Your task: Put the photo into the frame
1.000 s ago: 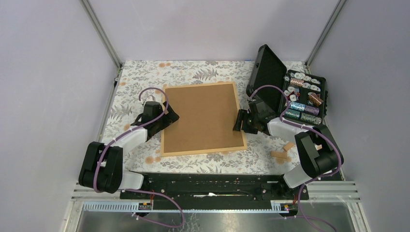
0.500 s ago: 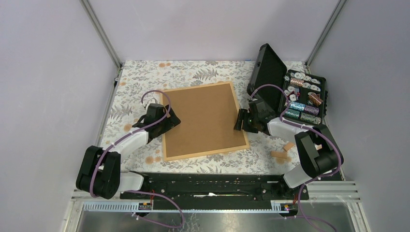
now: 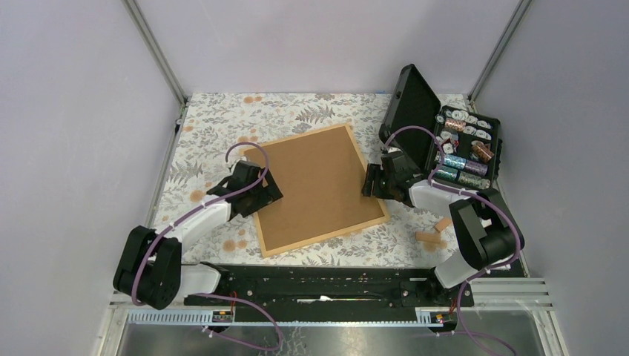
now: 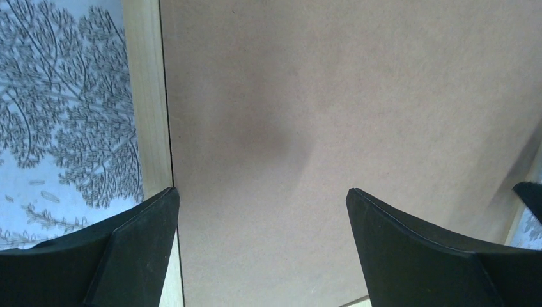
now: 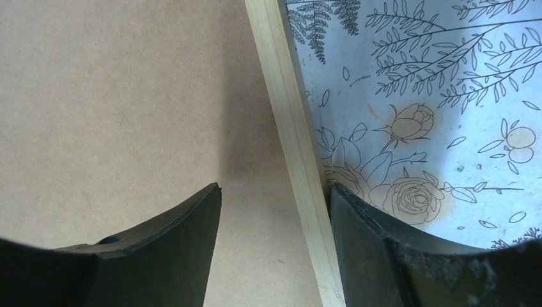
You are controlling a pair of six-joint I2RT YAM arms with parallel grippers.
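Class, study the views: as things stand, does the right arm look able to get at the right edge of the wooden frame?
Probably yes. The right hand hangs open directly over the frame, straddling its right edge, and nothing else appears to lie between hand and wood.

Most of frame (image 4: 148,96) outside wrist views

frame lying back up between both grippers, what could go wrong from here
1. The right gripper straddles the frame at its thin moulding with open jaws. Closing there may slip and skew the frame.
2. The left gripper hangs open over the backing board. Pressing down could seat the board crooked.
3. The open black case stands close behind the right gripper. A lift or swing could knock its lid.
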